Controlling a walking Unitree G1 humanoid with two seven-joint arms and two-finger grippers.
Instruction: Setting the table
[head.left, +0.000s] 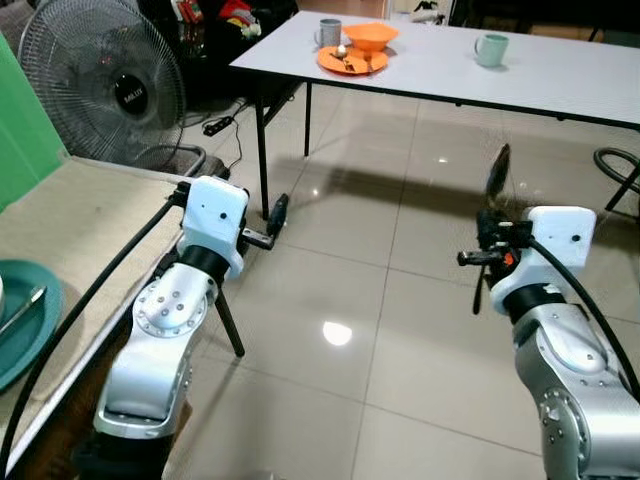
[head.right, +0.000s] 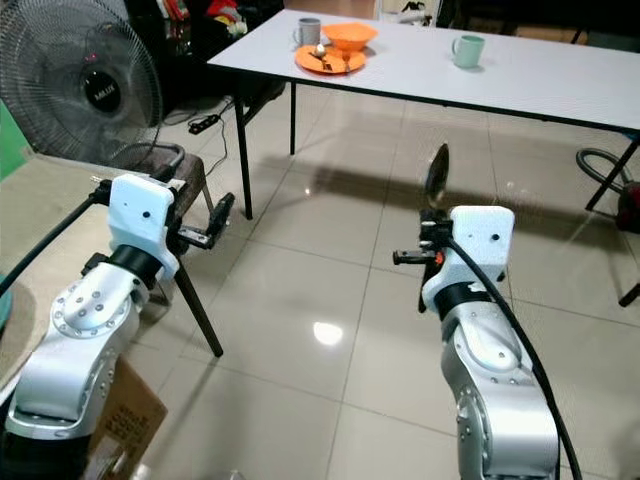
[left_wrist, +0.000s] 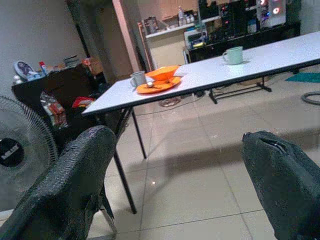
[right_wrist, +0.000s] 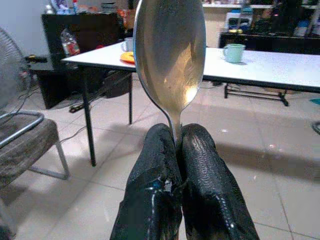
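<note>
The right tool (right_wrist: 177, 165) is pinched tight on a spoon (right_wrist: 170, 55). It holds the thin neck just under the bowl, and the bowl stands straight up above the fingers. The left tool (left_wrist: 175, 175) is wide open and holds nothing. Its two black fingers (left_wrist: 70, 185) are far apart. Far ahead of both tools is the white counter (head.left: 560, 75). On it sit an orange plate (head.left: 352, 62) with an orange bowl (head.left: 370, 36) on top, a grey mug (head.left: 329, 33) just beside them, and a green mug (head.left: 490, 49) well apart from them, further along the counter. Shiny floor lies between the tools and the counter. A big fan (head.left: 105, 80) stands off past the left tool, and a teal plate (head.left: 25, 320) sits back by the left arm. The spoon looks like metal, so I think it is light, hard and stiff. It will not bend or break. It is smooth and shiny, so it could slip or turn in the fingers. Holding it so near the bowl makes it a bit wobbly. I think the spoon should go down flat on the counter next to the orange plate, and it should be put down softly so it does not clatter.
</note>
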